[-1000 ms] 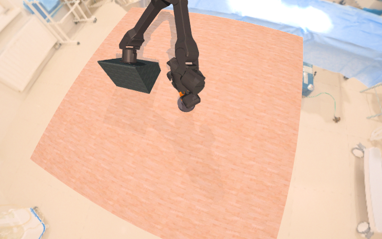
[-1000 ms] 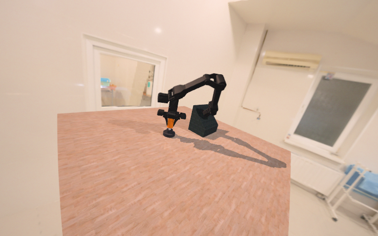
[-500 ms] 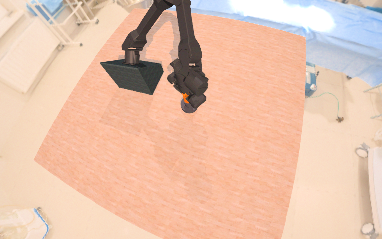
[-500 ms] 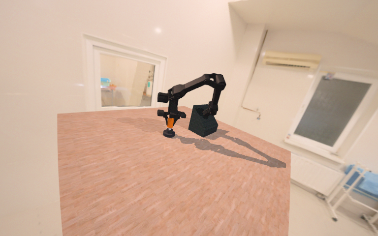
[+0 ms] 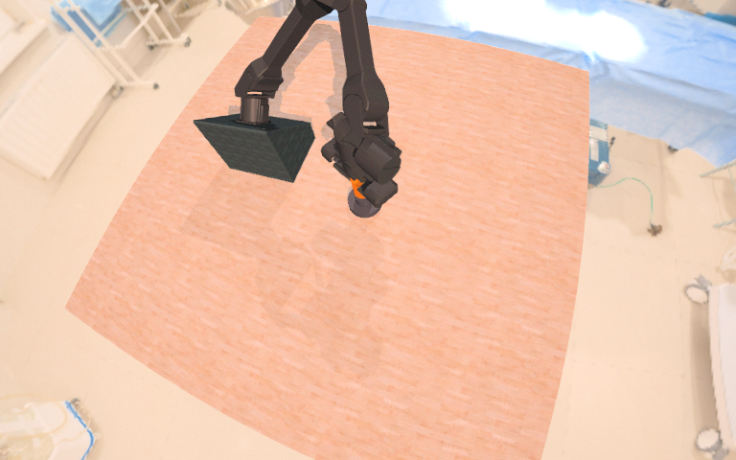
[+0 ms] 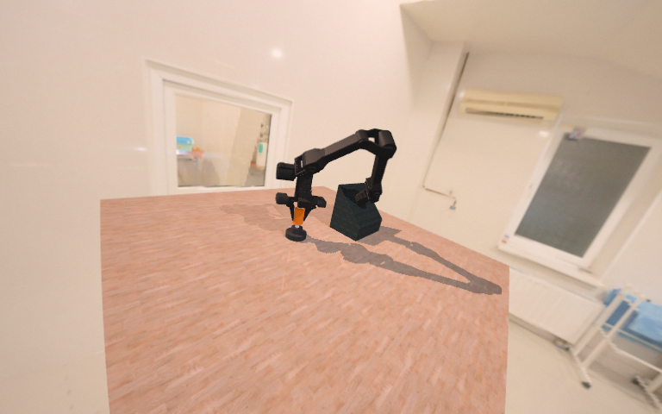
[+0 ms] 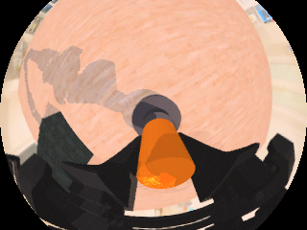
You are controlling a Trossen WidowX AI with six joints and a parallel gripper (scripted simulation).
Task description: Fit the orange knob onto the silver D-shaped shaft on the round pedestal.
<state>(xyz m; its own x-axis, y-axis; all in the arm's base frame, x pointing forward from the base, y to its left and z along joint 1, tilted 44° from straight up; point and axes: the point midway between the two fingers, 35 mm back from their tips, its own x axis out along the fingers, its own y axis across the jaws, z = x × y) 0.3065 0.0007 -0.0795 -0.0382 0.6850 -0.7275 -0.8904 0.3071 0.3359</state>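
The orange knob [image 5: 356, 188] [image 6: 298, 216] [image 7: 165, 153] is held roughly upright between the fingers of my gripper [image 6: 299, 215] [image 7: 159, 137], which is shut on it. The dark round pedestal [image 5: 362, 210] [image 6: 296, 235] [image 7: 172, 106] stands on the table directly below the knob. In the exterior view a small light bit of the shaft [image 6: 296, 226] shows between the knob's underside and the pedestal, so the knob is not down on the pedestal. The knob's hole and the flat sides of hole and shaft are hidden. In the top view the gripper covers much of the knob.
A dark green block with slanted sides [image 5: 260, 149] [image 6: 355, 219] [image 7: 62, 144] carries the arm's base and stands beside the gripper and pedestal. The wood-patterned table top [image 5: 461, 271] [image 6: 292, 316] lies under everything, with the arm's shadow across it.
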